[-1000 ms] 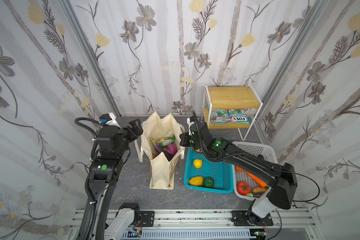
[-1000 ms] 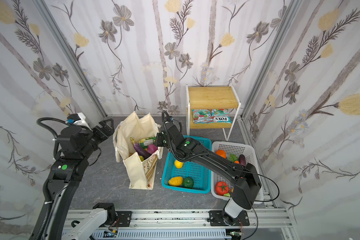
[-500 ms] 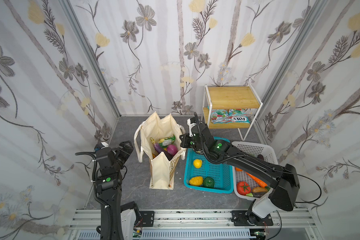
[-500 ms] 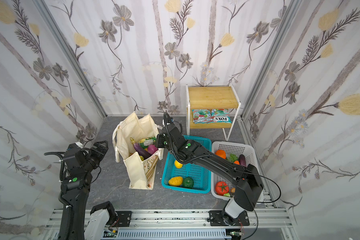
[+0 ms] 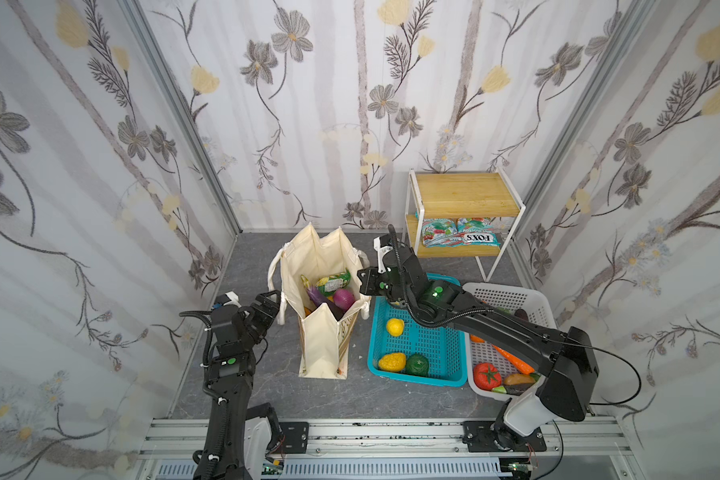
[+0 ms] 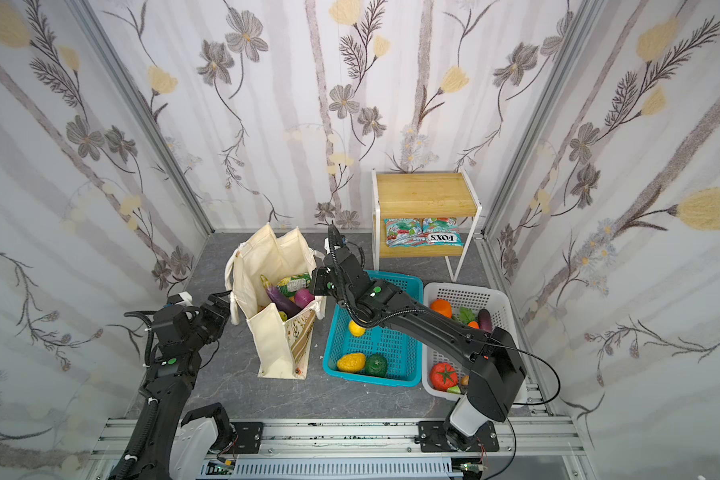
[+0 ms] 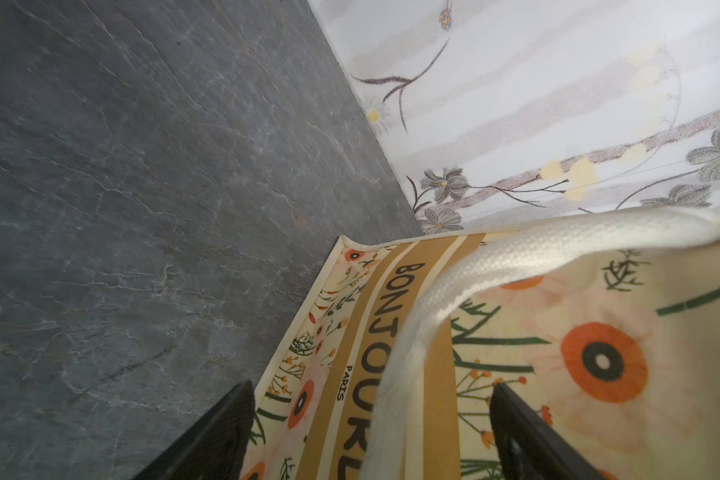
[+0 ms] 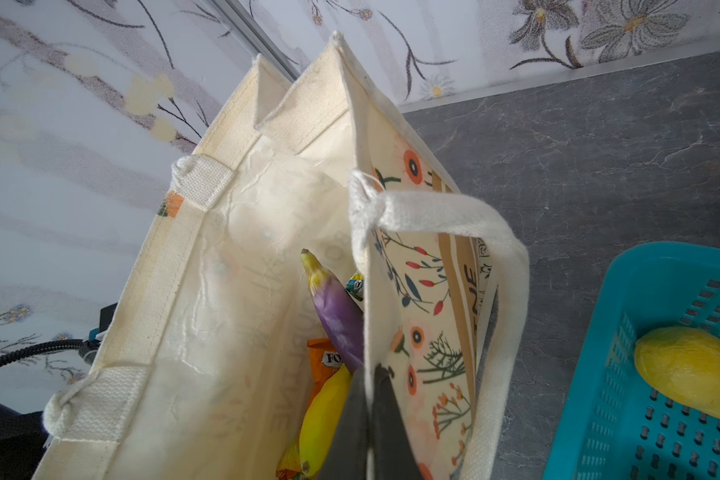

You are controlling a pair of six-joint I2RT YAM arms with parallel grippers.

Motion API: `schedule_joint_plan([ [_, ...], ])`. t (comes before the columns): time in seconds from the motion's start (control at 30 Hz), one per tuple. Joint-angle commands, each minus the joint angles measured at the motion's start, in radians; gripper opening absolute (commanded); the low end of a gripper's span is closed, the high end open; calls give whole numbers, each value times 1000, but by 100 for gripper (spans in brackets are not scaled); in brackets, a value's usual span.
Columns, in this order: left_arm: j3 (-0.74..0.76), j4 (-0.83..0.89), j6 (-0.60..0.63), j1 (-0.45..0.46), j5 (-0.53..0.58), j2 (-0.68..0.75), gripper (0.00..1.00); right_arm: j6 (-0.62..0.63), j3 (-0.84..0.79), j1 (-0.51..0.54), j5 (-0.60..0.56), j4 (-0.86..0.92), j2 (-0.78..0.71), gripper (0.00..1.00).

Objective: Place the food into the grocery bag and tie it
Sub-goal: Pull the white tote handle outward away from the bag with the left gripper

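Right gripper (image 8: pixel 368 374) clamped on rim of cream floral canvas tote (image 5: pixel 323 345), upright mid grey slate-look surface (image 5: pixel 350 395); left gripper (image 7: pixel 371 386) jaws apart, straddling its white woven handle (image 7: pixel 516 257).

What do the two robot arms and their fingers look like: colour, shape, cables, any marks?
Both arms, left arm and right arm, are black and boxy, each with a white base link and a small green dot. Black ribbed cables run alongside. The fingers are flat, black and tapered.

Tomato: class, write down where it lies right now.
In both top views the tomato lies in the white basket on the right, at its near end, next to the teal basket.
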State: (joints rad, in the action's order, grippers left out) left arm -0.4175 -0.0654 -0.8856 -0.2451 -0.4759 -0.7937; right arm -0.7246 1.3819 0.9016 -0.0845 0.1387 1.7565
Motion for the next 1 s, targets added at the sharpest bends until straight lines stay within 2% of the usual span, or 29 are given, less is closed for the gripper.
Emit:
schedule_joint_plan([
  [0.0, 29, -181, -77, 16, -30, -7, 81, -4, -2, 0, 19, -12, 12, 0],
  [0.17, 32, -211, -99, 18, -28, -50, 63, -6, -3, 0, 23, -13, 15, 0],
  [0.3, -5, -199, -73, 18, 2, -31, 39, -6, -2, 0, 21, -9, 11, 0],
  [0.53, -189, -11, 45, 15, 119, 50, 6, -4, -3, 0, 19, -1, 11, 0],
  [0.7, -313, 50, 74, 17, 83, 41, 3, 0, 12, 0, 22, 7, 12, 0],
  [0.83, -468, 65, 24, 26, -72, 2, 3, 7, 23, 2, 14, 22, 13, 0],
  [0.97, -550, 71, 33, 61, -110, -35, 2, 4, 29, 3, 19, 16, 21, 0],
])
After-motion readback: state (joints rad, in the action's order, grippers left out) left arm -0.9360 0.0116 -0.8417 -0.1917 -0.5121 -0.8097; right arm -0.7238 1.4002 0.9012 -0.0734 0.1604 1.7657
